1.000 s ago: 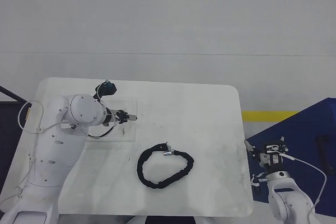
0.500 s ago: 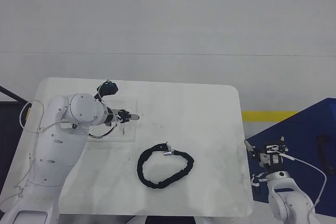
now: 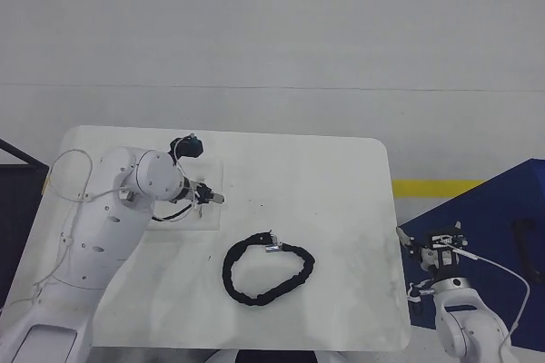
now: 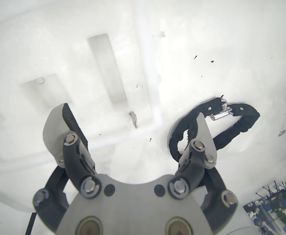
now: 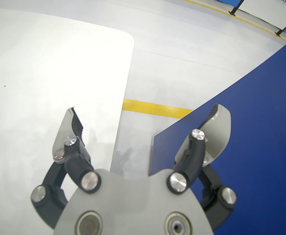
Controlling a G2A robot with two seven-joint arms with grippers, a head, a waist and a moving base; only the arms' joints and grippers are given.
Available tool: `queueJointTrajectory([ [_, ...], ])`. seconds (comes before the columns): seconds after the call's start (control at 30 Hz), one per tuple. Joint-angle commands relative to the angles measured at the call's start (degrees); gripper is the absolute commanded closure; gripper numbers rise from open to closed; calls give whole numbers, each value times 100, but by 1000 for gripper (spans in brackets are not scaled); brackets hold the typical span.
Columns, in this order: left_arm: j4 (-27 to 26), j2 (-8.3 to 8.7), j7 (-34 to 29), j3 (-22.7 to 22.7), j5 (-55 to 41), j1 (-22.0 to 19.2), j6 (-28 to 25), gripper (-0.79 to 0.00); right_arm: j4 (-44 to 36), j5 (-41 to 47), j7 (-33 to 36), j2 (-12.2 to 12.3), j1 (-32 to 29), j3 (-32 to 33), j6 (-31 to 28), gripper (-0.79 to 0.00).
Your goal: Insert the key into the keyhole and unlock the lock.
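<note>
lock (image 3: 229, 270) lies near the middle of the white desk (image 3: 327, 181), a black sleeved loop lying flat, its two ends joined by a silver lock body (image 3: 272, 245) on the side away from the robot. in the left wrist view the same loop (image 4: 245, 121) and silver body (image 4: 220, 114) sit on the bare desk just beside a white foam tray (image 4: 47, 25).

tray (image 3: 213, 172) sits on the left part of the desk, apart from the loop. it has several shallow moulded recesses. a small flat metal piece, taken to be the key (image 4: 134, 123), lies on the tray's surface near the edge that faces the lock. it is not in the keyhole and it is not gripped.

left jaws hang over the tray, tilted down toward it. they stand wide apart with nothing between them. one ribbed pad (image 4: 72, 121) is to one side of the key, and the other finger (image 4: 201, 128) shows in front of the loop. the tips are well clear of the foam.

right jaws are at the desk's right edge, about halfway along it and well apart from lock and tray. they too stand open and empty, one finger (image 5: 70, 128) showing over the desk top (image 5: 47, 50) and the other in front of a blue panel (image 5: 255, 99) beside the desk. a yellow floor line (image 5: 155, 108) runs between desk and panel.
</note>
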Motion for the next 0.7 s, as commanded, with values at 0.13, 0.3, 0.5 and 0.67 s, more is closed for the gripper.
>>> queueJointTrajectory([
  [0.13,409,97,0,705,-320,-468,140,-597,0,0,0,0,0,0,0,-785],
  [0.3,385,231,0,1159,-444,-636,337,-529,0,0,0,0,0,0,0,-785],
  [0.5,251,424,0,1530,-461,-740,482,-486,0,0,0,0,0,0,0,-785],
  [0.67,160,527,0,1681,-529,-753,482,-363,0,0,0,0,0,0,0,-785],
])
